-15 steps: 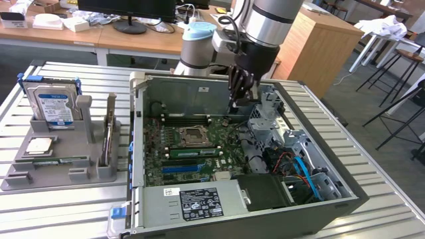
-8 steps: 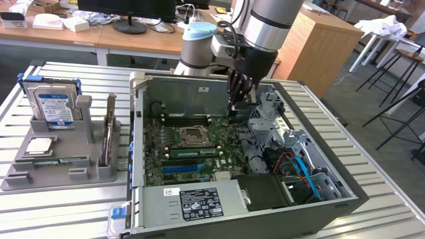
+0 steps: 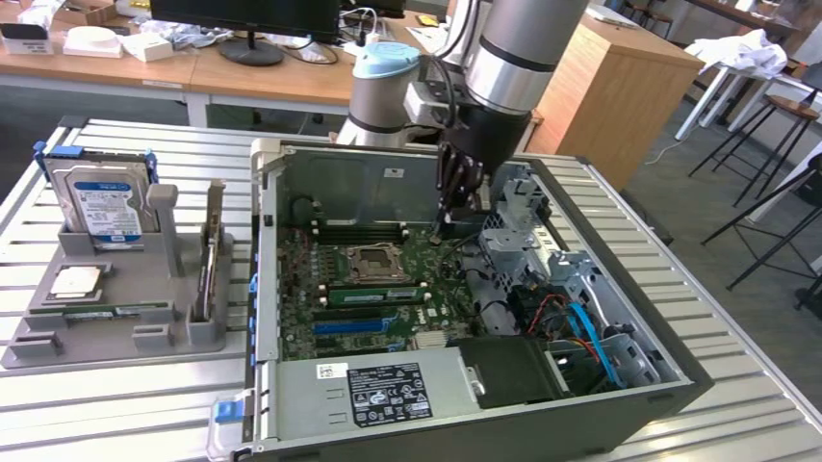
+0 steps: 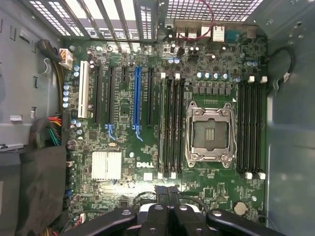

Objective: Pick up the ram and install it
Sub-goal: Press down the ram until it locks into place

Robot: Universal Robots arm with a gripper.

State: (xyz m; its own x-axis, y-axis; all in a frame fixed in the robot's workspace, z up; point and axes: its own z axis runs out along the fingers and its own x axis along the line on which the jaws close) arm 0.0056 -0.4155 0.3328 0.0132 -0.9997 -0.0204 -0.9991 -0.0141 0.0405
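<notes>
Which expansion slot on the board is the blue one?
The long blue slot with a black slot on each side; the others are black, save one white slot.

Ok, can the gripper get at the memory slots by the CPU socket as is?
Probably yes. The gripper hangs shut inside the open case, above the motherboard, and no cable or bracket covers the memory slots.

One open computer case [image 3: 617, 409], one hard drive [image 3: 106, 207], one processor chip [image 3: 77, 281].
</notes>
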